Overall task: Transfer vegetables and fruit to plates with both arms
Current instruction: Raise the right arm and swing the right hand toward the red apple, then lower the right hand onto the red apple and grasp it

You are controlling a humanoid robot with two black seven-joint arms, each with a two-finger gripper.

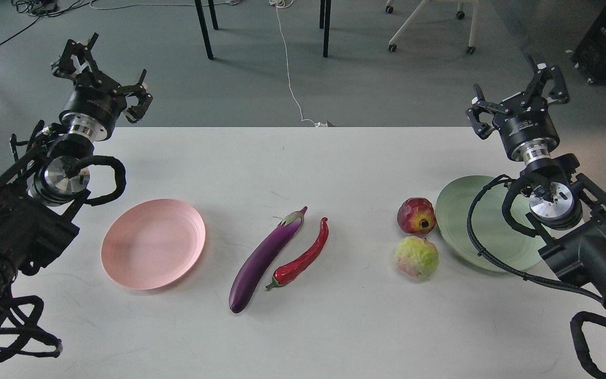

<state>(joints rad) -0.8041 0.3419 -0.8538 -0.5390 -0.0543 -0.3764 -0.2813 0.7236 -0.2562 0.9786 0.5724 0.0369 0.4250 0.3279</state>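
I count two matte round plates, pale pink [153, 243] and pale green [471, 221], two vegetables and two fruits between them on the white table [334, 326]: glossy purple eggplant [266, 258], red chili [303, 257], dark pomegranate [416, 216], bumpy yellow-green fruit [416, 257]. Both my claws, left gripper [104, 71] and right gripper [518, 95], hang spread and empty.

Eggplant [266, 260] and chili [303, 256] mid-table, side by side, between two plates; both fruits beside the right one.

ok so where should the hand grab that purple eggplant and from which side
Probably at the eggplant's thick middle, coming straight down from above. It lies flat on the table on a diagonal, cap end far, so the fingers should close across its narrow width. The chili pepper lies close on its right, nearest toward the rounded near end, so a grip slightly toward the cap end leaves more finger room. The left hand is open.
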